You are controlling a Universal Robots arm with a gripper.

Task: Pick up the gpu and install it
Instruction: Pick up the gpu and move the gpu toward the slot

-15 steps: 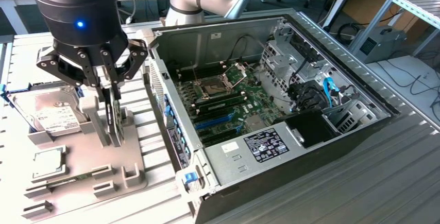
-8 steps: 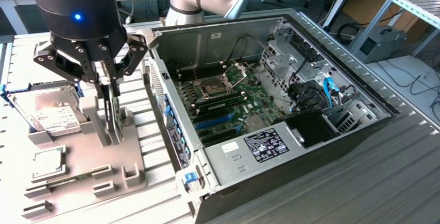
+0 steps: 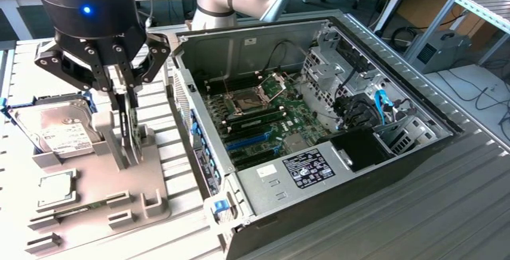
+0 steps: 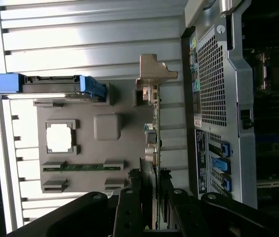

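A: Location of the gpu [image 4: 150,143]?
B: Upright on edge in the gripper, above the grey fixture [image 4: 85,148] on the tabletop, at 9 o'clock from the open computer case [image 3: 263,45] in the exterior view.
A: End effector [image 4: 151,197]?
B: Over the gpu, straddling it. Clamped. Hard drive [image 3: 56,128] lies at the gpu's 9 o'clock.

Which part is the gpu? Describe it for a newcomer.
Start at the grey tray beside the open computer case. The gpu is the thin card held on edge in the hand, unlike the square chip lying face-up.
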